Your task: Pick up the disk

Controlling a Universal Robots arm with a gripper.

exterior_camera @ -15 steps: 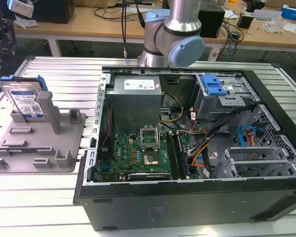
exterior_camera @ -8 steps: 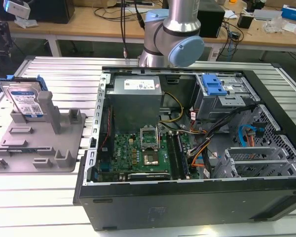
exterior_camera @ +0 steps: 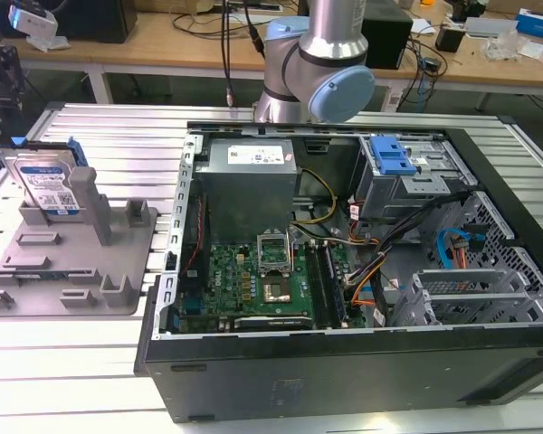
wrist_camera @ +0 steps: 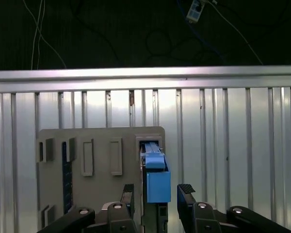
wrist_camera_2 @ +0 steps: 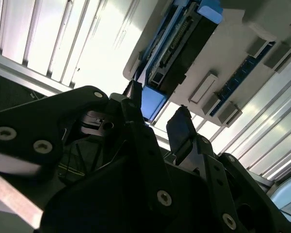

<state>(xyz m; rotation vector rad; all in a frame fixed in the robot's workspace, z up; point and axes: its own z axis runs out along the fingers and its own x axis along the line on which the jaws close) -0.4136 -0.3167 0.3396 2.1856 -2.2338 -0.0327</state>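
Observation:
The disk (exterior_camera: 50, 181) is a silver drive with a white-and-blue label and blue rails. It stands on edge in a slot of the grey fixture (exterior_camera: 81, 262) at the exterior view's left. In the first wrist view its blue rail end (wrist_camera: 157, 180) lies between the two black fingertips of my gripper (wrist_camera: 156, 193). The gripper is open, with a gap on each side of the rail. In the second wrist view the gripper (wrist_camera_2: 156, 112) sits just short of the disk (wrist_camera_2: 184, 46), whose dark underside and connector edge show.
An open computer case (exterior_camera: 344, 271) with a motherboard, cables and a blue-handled drive cage (exterior_camera: 394, 158) takes up the exterior view's right. The arm's base (exterior_camera: 317, 72) stands behind it. The slatted metal table (exterior_camera: 100, 117) carries everything. Cluttered workbenches stand behind.

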